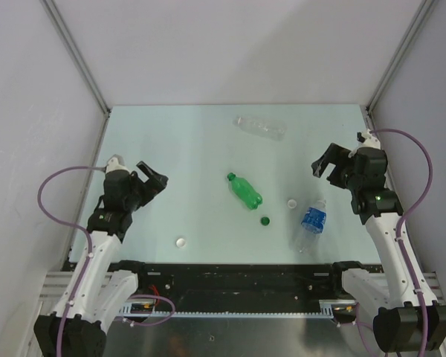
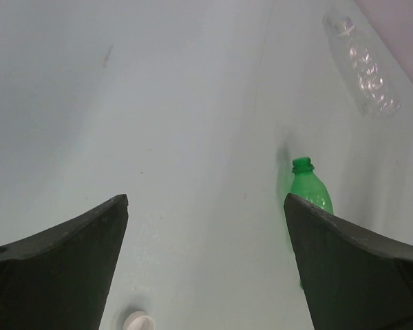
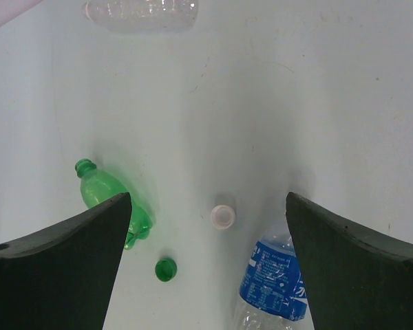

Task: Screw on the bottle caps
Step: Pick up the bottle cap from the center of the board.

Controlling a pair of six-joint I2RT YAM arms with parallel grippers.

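Three bottles lie on their sides on the pale table, all uncapped. The green bottle [image 1: 244, 191] [image 2: 308, 185] [image 3: 96, 185] is in the middle. The clear unlabelled bottle [image 1: 260, 127] [image 2: 361, 65] [image 3: 141, 12] lies at the back, and the blue-labelled bottle [image 1: 312, 221] [image 3: 275, 278] sits front right. A green cap [image 1: 265, 220] [image 3: 166, 269] and a white cap [image 1: 291, 202] [image 3: 222, 216] rest between the green and blue-labelled bottles. Another white cap [image 1: 181, 242] [image 2: 138, 322] lies front left. My left gripper [image 1: 154, 177] [image 2: 205, 199] and right gripper [image 1: 323, 163] [image 3: 208, 196] hover open and empty, well apart from everything.
Grey walls close in the table on the left, right and back. A black rail [image 1: 230, 277] runs along the near edge between the arm bases. Purple cables [image 1: 48, 201] loop beside each arm.
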